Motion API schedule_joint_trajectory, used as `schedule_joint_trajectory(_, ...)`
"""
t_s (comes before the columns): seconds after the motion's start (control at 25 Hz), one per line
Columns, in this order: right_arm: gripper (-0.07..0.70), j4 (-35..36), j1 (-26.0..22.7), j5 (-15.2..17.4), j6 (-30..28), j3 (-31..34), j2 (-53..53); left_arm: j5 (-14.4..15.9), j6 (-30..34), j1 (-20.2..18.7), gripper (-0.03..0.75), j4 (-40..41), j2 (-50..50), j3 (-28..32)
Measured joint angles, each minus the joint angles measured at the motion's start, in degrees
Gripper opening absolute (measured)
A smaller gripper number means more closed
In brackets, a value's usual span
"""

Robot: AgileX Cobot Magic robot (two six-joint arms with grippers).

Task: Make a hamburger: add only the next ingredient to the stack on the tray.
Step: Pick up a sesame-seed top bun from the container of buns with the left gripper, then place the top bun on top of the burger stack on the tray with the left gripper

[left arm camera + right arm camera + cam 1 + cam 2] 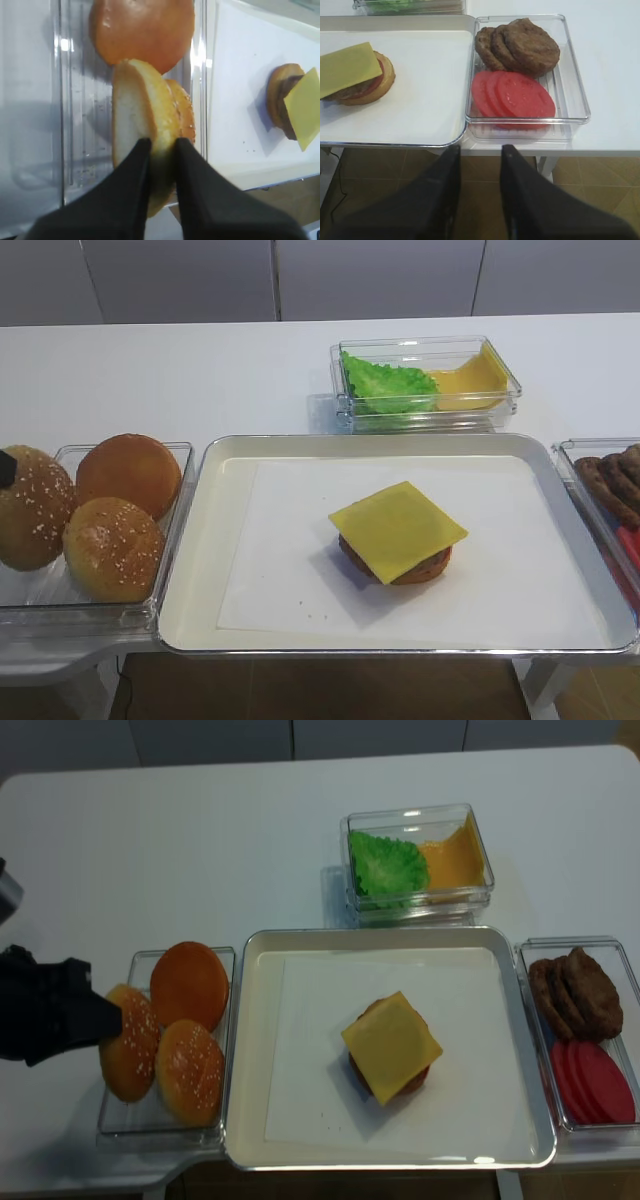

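The stack [398,530], a brown round base under a square yellow cheese slice, lies on the paper in the middle of the metal tray [380,443]. It also shows in the right wrist view [350,75]. In the clear tub at the left, my left gripper [160,142] is shut on a seeded bun top [145,110], which stands on its edge between the fingers. From above, the gripper [105,1015] reaches that bun [128,1042] from the left. My right gripper [481,149] hangs open and empty, off the table's front edge below the tray's right corner.
A second seeded bun [190,1070] and a smooth bun [188,983] share the left tub [165,1130]. A tub with lettuce and cheese [425,380] stands behind the tray. Patties and tomato slices fill the right tub [577,85].
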Motion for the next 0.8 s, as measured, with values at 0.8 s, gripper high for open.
schedule_joint_trajectory(0.8,0.208,0.0,0.0,0.0,0.0,0.0,0.0,-0.1,0.9,-2.6,0.096,-13.0,-9.6,-0.1)
